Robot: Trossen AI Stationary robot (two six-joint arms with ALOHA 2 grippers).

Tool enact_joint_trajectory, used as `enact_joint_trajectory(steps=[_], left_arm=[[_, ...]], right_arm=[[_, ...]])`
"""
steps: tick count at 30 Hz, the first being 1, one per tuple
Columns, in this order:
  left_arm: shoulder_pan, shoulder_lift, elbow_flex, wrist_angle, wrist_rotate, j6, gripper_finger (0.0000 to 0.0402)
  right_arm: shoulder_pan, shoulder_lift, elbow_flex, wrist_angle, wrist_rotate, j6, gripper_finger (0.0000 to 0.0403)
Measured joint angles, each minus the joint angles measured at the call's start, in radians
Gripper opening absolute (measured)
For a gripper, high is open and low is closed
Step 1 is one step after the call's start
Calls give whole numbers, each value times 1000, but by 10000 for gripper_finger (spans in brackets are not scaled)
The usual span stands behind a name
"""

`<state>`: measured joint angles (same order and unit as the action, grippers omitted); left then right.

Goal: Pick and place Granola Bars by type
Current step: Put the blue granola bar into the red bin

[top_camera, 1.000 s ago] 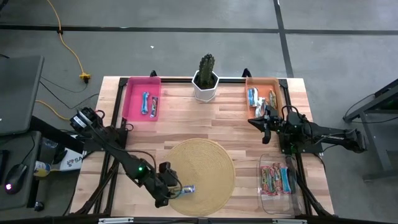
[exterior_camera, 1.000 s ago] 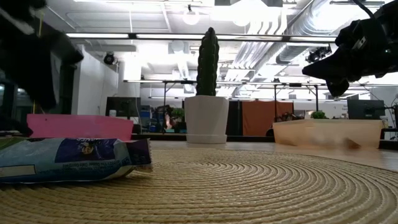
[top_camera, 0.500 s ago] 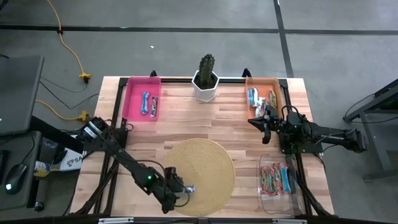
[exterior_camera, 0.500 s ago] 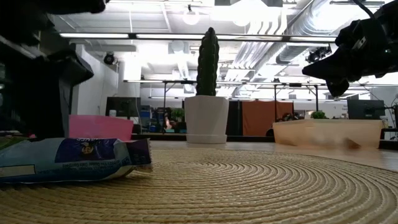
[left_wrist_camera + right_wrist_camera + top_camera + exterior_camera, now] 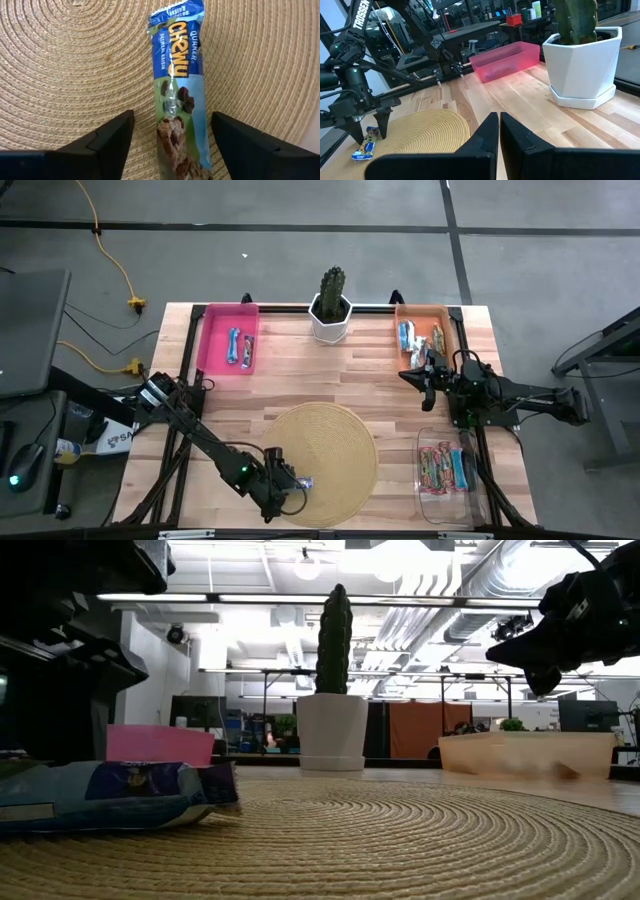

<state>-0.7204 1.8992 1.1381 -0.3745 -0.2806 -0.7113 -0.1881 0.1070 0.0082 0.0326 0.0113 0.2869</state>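
Granola bar (image 5: 180, 95) lay between our left gripper's (image 5: 172, 135) open jaws, lower left on the mat (image 5: 340, 442); closing, we could pinch its filled body. Right gripper (image 5: 424, 376) was shut.

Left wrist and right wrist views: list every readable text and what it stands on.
"QUAKER" on the blue bar on the mat.
"CHEWY" on the same wrapper.
"OATMEAL RAISIN" beside it, small but legible.
"TROSSEN" on the left arm.
Other print on the wrapper is too small to read.
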Motion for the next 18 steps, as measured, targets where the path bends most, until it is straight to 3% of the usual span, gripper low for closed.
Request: enact_joint_trajectory(steps=[18], left_arm=[[1, 5, 43, -73, 14, 11, 130]], right_arm=[[0, 0, 0, 0, 0, 0, 0]])
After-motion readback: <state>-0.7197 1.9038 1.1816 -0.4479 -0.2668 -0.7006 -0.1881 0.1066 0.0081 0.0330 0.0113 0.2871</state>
